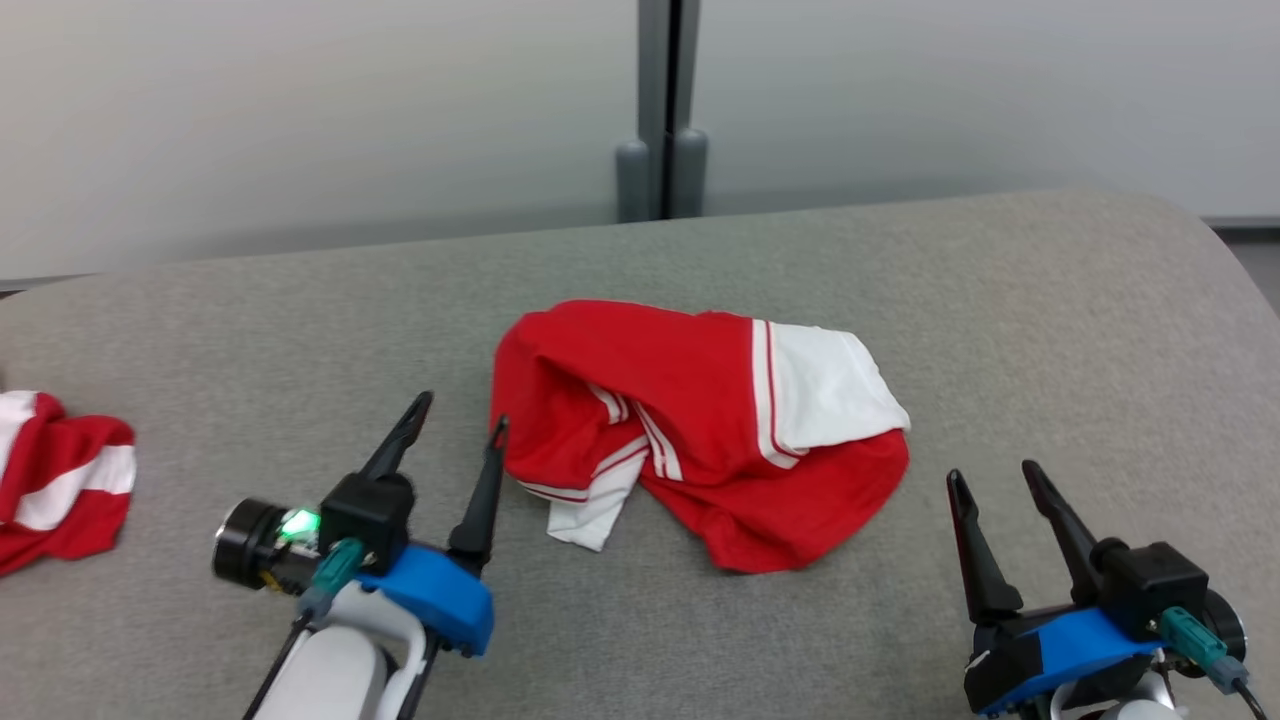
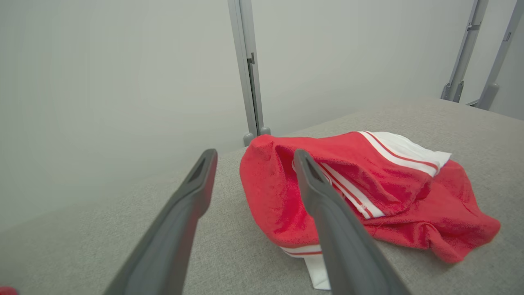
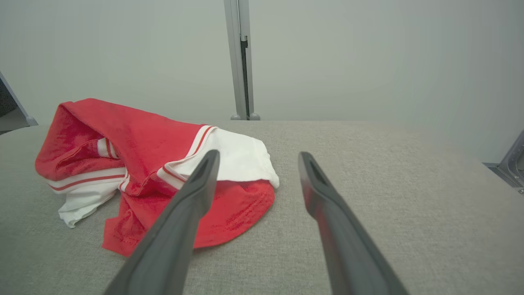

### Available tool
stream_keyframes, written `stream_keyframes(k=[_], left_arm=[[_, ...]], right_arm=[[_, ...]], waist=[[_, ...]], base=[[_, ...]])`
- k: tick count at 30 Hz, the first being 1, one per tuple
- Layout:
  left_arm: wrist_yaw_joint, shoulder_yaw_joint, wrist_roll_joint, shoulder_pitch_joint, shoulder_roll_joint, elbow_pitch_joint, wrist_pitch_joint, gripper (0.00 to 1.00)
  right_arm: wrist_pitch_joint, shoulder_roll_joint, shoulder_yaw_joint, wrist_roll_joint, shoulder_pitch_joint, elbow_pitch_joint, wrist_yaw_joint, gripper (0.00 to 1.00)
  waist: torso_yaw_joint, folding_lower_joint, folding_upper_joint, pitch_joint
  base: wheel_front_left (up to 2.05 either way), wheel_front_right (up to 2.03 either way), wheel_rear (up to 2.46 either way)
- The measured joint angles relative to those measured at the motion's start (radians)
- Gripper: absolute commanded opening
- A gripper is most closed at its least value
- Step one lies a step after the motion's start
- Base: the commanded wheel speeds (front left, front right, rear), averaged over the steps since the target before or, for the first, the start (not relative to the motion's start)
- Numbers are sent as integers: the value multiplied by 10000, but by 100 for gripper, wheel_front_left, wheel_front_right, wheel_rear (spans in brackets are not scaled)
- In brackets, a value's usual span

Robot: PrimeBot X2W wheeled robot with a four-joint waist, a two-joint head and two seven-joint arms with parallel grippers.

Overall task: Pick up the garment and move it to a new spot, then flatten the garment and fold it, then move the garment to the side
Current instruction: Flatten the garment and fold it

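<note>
Left pincer (image 1: 462, 410) and right pincer (image 1: 992, 470) flank the garment (image 1: 700, 400), and neither grips it. By my judgement the step in hand is the first one, the pick-up, with no hold taken yet. The next move seems to call for the left pincer to shift to its right and down until a raised fold sits between its jaws, then close. The right pincer would need to reach forward and to its left for the opposite edge, so that the heap lifts without dragging.

Left pincer: jaws spread wide with nothing between them, well above the grey padded surface (image 1: 900, 270). Its inner finger stands just beside the garment's edge; from where I stand I cannot tell whether the tip grazes the cloth. Right pincer: also wide and empty, standing apart from the cloth.

Garment: red with white panels and striped trim, crumpled in a loose heap. It lies ahead and to the right of the left pincer, and ahead and to the left of the right pincer. A white flap pokes out on the side nearest the left pincer. A broader white panel lies folded over the top, toward the right pincer. A second red-and-white cloth (image 1: 60, 480) lies well off to the left pincer's outer side.
</note>
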Motion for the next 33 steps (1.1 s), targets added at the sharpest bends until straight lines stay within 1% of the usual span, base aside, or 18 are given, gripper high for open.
stream_keyframes(k=[6, 12, 13, 14, 15, 17, 20, 23, 28, 31, 32, 33], left_arm=[[-449, -913, 240, -1252, -205, 1689, -8, 100], [-602, -1473, 299, -2090, -132, 3325, -84, 100], [-631, -1582, 299, -2315, -130, 3904, -81, 100], [-633, -1593, 267, -2406, -148, 4163, -90, 100], [-635, -1624, 226, -2485, -151, 4451, -125, 80], [-637, -1653, 92, -2598, -209, 4849, -313, 0], [-640, -1653, -150, -2741, -374, 5229, -662, 0], [-639, -1540, -355, -2753, -474, 5283, -970, 0], [-531, -1058, -838, -2204, -481, 4259, -1198, 0], [-316, -767, -930, -1495, -115, 3354, -1225, 0], [-98, -504, -1068, -904, 134, 2746, -1227, 0], [29, -380, -1143, -588, 240, 2424, -1229, 0]], right_arm=[[-155, -2, -6, 102, -317, 71, 0, 100], [-380, -2, 46, 226, -659, 339, 0, 100], [-451, -4, 59, 244, -695, 422, 0, 100], [-483, -4, 54, 251, -700, 466, 0, 100], [-500, -4, 56, 255, -718, 506, 0, 100], [-556, -2, 42, 253, -757, 581, 0, 100], [-612, -6, -84, 230, -763, 681, -2, 100], [-627, -4, -79, 205, -745, 756, 0, 100], [-654, -8, -54, 192, -516, 855, -2, 100], [-635, -4, -27, 178, -403, 863, 0, 100], [-598, 0, 8, 176, -388, 851, 0, 100], [-593, 2, 6, 176, -359, 838, 0, 100]], waist=[[-698, 0, 0, 589], [-1261, 1, 0, 1082], [-1362, 0, 0, 1148], [-1389, 0, -1, 1166], [-1403, -1, -1, 1172], [-1404, 0, -1, 1148], [-1242, -1, -1, 995], [-932, -2, -2, 750], [-187, -4, -3, 240], [292, -4, -5, 3], [570, -4, -4, -99], [696, -4, -5, -138]], base=[[0, 0, 0], [0, 0, 0], [0, 0, 0], [0, 0, 0], [0, 0, 0], [0, 0, 0], [0, 0, 0], [0, 0, 0], [0, 0, 0], [0, 0, 0], [0, 0, 0], [0, 0, 0]])
